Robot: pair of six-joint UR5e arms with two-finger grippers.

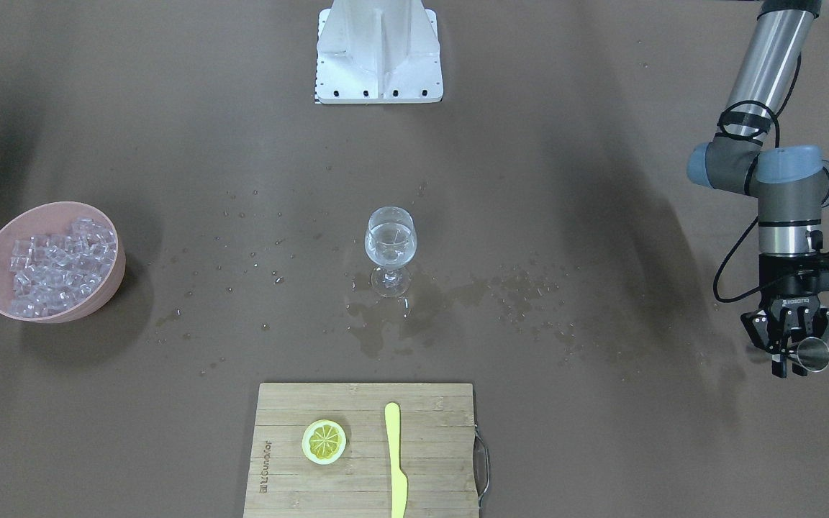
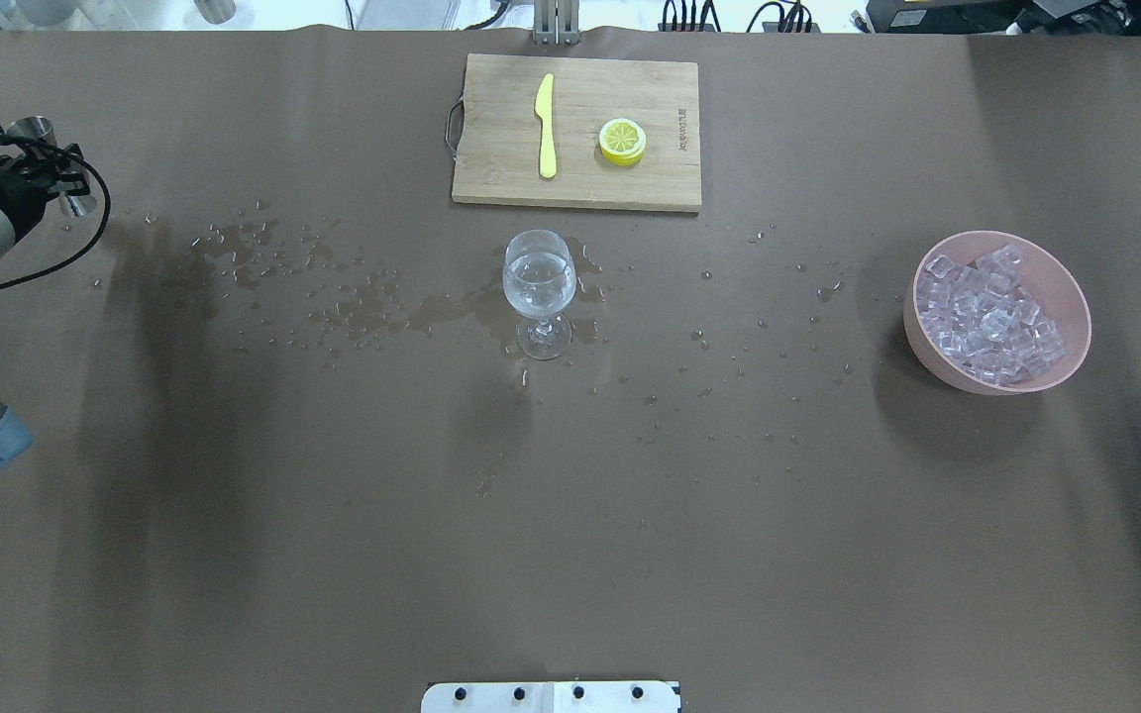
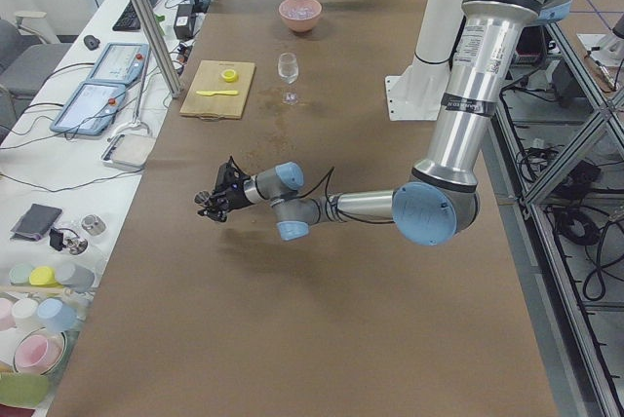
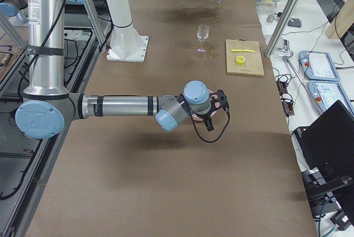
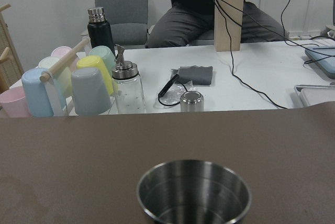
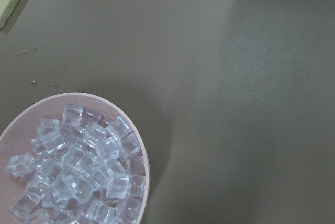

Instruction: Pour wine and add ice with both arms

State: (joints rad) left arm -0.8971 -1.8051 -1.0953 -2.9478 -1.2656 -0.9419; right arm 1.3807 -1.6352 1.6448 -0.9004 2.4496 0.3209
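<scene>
A wine glass (image 1: 390, 244) stands mid-table with a little clear wine (image 2: 538, 274) in it. A pink bowl (image 2: 1076, 297) holds several ice cubes (image 2: 991, 319), which also show in the right wrist view (image 6: 78, 177). My left gripper (image 1: 800, 357) is at the table's left end, shut on a tilted steel cup (image 1: 815, 355). The cup fills the bottom of the left wrist view (image 5: 193, 195). My right gripper (image 4: 206, 116) hovers just beside and above the bowl (image 4: 194, 114). It is open.
A wooden cutting board (image 1: 364, 496) at the far edge carries a lemon slice (image 1: 324, 441) and a yellow knife (image 1: 395, 460). Water droplets and wet patches (image 2: 333, 297) spread around the glass. The white base block (image 1: 378, 54) stands on the robot's side.
</scene>
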